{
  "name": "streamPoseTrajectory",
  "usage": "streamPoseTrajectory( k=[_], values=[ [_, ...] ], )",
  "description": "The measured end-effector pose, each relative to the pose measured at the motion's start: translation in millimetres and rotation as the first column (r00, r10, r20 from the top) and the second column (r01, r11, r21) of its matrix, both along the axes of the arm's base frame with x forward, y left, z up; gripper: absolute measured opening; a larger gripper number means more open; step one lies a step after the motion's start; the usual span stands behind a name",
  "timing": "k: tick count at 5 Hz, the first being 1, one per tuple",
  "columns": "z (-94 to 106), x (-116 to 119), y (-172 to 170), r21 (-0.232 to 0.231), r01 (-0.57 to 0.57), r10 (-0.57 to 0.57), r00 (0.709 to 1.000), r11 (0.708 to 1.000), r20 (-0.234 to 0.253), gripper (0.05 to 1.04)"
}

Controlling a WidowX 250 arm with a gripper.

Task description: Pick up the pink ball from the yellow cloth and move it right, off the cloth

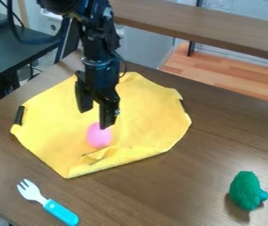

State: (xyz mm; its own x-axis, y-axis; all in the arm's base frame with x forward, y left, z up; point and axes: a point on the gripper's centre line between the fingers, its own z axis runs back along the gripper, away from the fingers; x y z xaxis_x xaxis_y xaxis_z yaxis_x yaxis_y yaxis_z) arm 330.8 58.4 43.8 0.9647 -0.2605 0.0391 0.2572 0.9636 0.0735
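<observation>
Hand (96,118), spread wide, hangs near pink toy (98,137), perhaps a ball, on yellow cloth (151,121); fork (46,202), green toy (244,190) well apart.

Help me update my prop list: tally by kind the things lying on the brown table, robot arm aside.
Yellow cloth: 1
Pink ball-shaped thing: 1
Fork: 1
Green bumpy toy: 1
Black pieces at the cloth's edges: 2
Total: 6

From fairly close above, the camera looks down at a slant over the tabletop (172,190) toward its far edge.
</observation>
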Motion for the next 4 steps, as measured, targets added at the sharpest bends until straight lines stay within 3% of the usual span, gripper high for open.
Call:
streamPoseTrajectory(
  k=[3, 4],
  values=[
    [-21.4, -3.3, -5.4, 0.010, 0.012, -0.011, 0.999, 1.000, -0.048, 1.001],
    [-26.5, -4.0, -6.4, 0.009, 0.010, -0.009, 0.998, 1.000, -0.060, 0.949]
  ],
)
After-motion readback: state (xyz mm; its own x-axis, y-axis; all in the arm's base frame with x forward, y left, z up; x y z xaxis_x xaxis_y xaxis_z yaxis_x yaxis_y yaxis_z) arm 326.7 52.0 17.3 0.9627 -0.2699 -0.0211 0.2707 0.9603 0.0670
